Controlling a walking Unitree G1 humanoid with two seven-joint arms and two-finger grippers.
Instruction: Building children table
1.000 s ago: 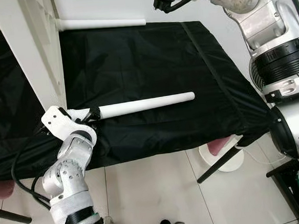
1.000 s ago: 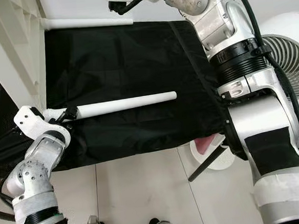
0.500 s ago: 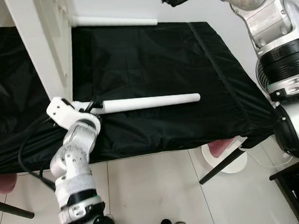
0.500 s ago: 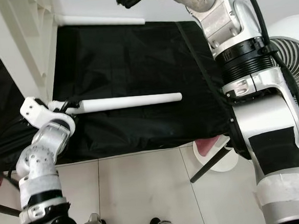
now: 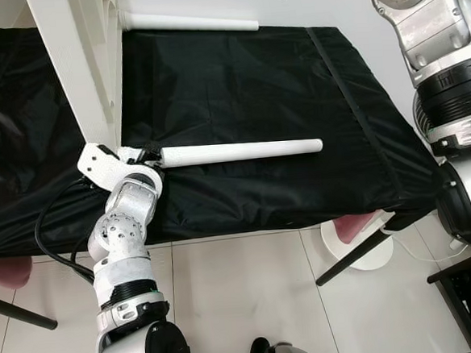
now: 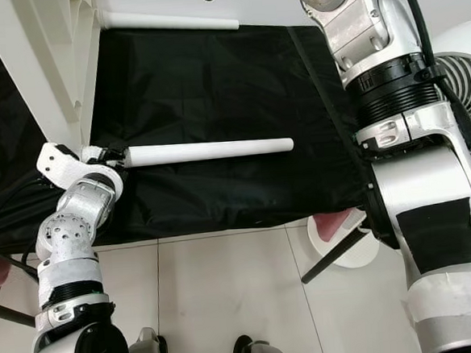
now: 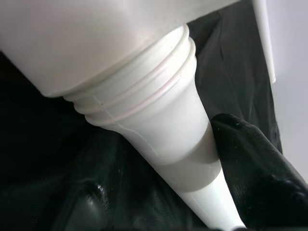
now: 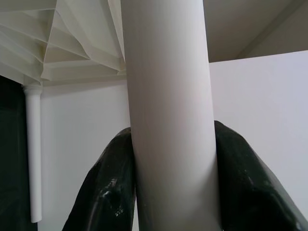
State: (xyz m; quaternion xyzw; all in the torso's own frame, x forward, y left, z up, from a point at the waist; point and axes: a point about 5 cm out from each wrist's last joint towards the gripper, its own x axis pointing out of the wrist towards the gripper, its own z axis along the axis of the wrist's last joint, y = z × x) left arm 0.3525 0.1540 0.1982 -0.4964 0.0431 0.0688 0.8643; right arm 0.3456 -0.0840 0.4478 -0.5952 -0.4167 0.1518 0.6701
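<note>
Swung level since a second ago, the near table leg [image 5: 238, 152] lies across the black cloth [image 5: 245, 79], its threaded end at the white tabletop [image 5: 70, 59]. Left gripper [image 5: 147, 156] is open around that end. Farther back, the right gripper [image 8: 168, 183] pinches another white leg [image 8: 166, 96].

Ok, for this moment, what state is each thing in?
near table leg: lying level over the black cloth, base end threaded into the white tabletop's socket
far table leg: fitted to the tabletop, lying level
white tabletop: standing on edge
left gripper: open around the near table leg's base
right gripper: shut on a white leg
black cloth: spread flat
</note>
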